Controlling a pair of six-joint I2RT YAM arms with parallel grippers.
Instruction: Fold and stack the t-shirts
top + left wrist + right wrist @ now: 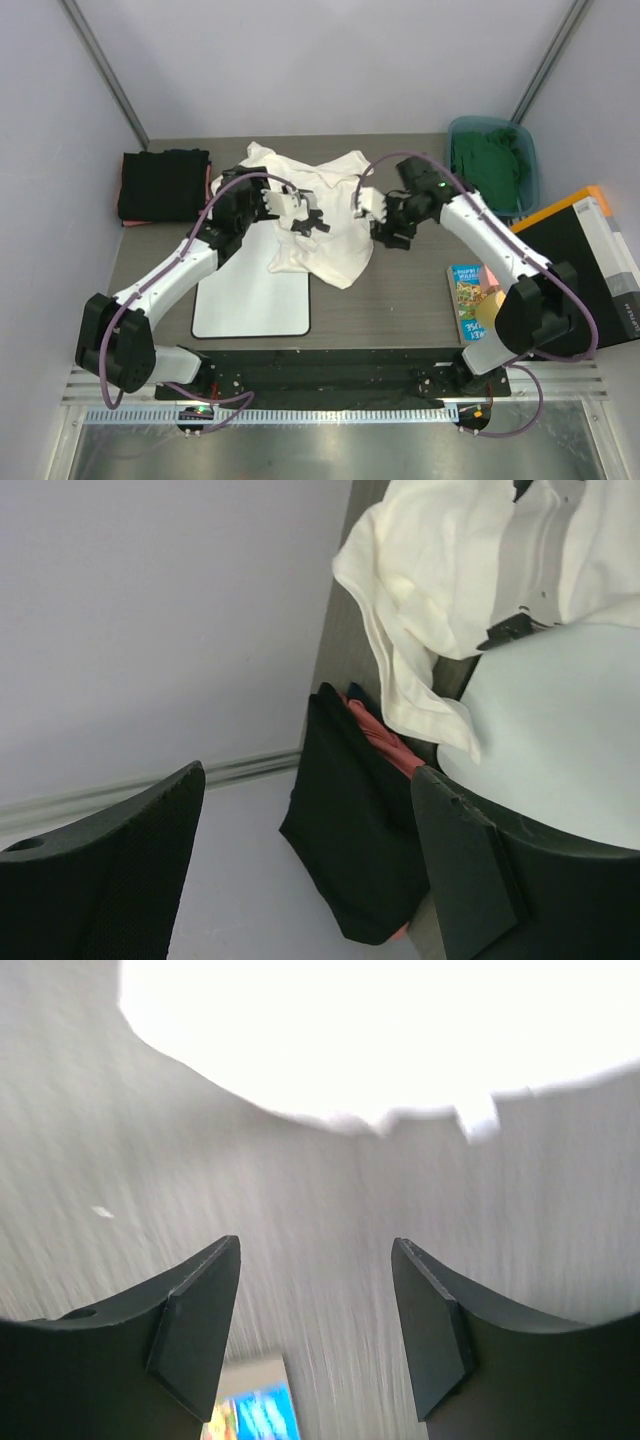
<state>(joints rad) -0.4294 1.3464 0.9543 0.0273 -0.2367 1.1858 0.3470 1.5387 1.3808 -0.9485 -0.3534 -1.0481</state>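
Folded black-topped stack (163, 185) at ten o'clock, left gripper (300, 212) spread empty over the rumpled white t-shirt (325, 245) at centre, right gripper (368, 213) likewise spread at its three o'clock edge, apparently touching nothing; liable to bunch if pinched through several layers.

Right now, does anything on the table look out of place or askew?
The white t-shirt lies crumpled and askew, only partly on the white board, the rest spilling onto the table. The folded stack looks tidy.

Pale lilac walls (300, 60) around a grey table (400, 300)
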